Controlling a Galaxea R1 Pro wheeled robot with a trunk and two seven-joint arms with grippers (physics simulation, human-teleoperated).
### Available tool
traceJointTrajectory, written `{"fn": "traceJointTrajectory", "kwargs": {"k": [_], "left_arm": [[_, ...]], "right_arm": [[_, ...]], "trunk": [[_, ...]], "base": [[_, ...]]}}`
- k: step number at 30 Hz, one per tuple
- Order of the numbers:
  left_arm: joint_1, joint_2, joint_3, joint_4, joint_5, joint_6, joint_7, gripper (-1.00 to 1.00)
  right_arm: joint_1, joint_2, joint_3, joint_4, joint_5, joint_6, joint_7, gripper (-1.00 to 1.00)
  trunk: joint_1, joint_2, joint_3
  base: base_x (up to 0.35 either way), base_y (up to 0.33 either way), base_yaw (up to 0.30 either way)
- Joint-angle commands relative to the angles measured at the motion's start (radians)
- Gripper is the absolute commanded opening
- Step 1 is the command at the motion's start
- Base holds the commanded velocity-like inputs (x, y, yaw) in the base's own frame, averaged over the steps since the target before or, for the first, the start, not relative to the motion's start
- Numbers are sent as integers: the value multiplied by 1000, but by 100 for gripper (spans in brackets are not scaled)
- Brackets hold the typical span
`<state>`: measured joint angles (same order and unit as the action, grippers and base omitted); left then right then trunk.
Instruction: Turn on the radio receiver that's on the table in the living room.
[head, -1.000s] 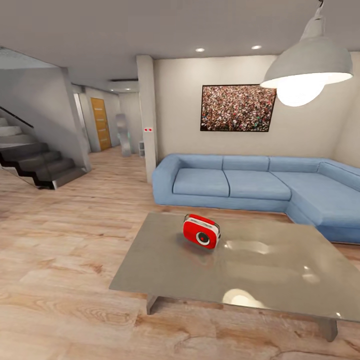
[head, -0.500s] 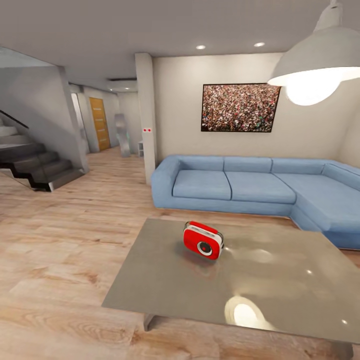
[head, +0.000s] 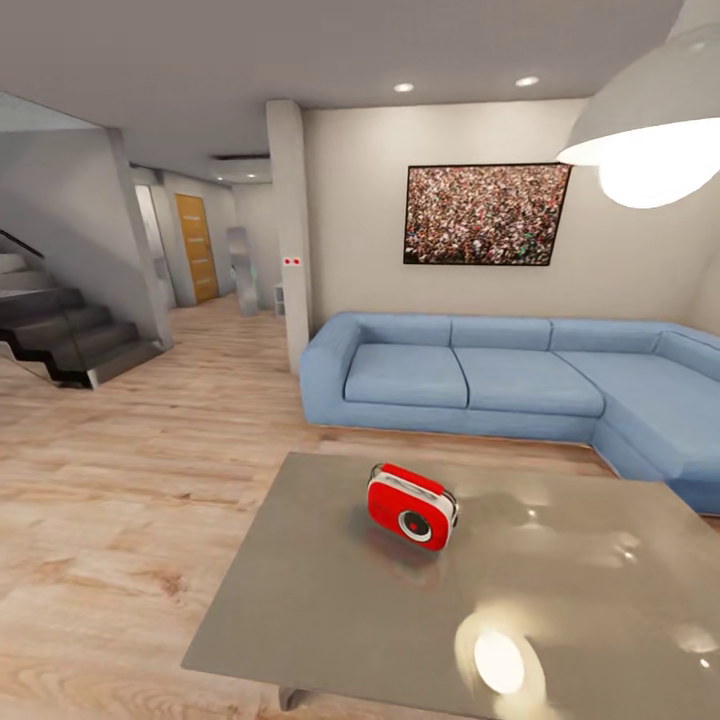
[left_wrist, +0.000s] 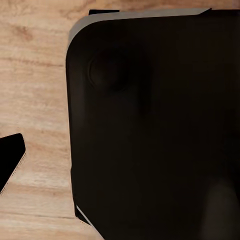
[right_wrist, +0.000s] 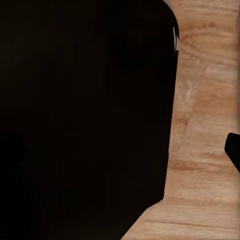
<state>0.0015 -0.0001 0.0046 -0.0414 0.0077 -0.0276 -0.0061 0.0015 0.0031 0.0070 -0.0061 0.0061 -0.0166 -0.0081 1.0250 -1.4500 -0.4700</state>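
Clearly the step in hand is the approach: the radio receiver (head: 412, 507) stands upright on the table (head: 300, 590), toward the sofa-side half of the glossy grey top and well in from every edge, its round dial facing the robot and turned a little to its right. Beyond it the blue sofa (head: 480, 375) runs along the beige wall under the crowd picture (head: 485, 214). Both wrist views look down past a large dark body onto the wood floor (left_wrist: 35, 100), so I cannot tell how far either gripper is open or whether it holds anything. To do this well, I judge the base should roll up square to the table's near edge and stop short of it, close enough for an arm to reach the radio's front without overstretching.
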Motion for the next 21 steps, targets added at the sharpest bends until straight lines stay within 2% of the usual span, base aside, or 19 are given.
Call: {"fn": "traceJointTrajectory", "kwargs": {"k": [1,14,21], "left_arm": [[0,0,0,0,0,0,0,100],[0,-1,0,0,0,0,0,100],[0,-1,0,0,0,0,0,100]], "right_arm": [[0,0,0,0,0,-1,0,100],[0,0,0,0,0,-3,-1,100],[0,0,-3,0,-5,-3,-1,100]], "trunk": [[0,0,0],[0,0,0],[0,0,3]], "base": [[321,0,0],[321,0,-5],[244,0,-168]]}}
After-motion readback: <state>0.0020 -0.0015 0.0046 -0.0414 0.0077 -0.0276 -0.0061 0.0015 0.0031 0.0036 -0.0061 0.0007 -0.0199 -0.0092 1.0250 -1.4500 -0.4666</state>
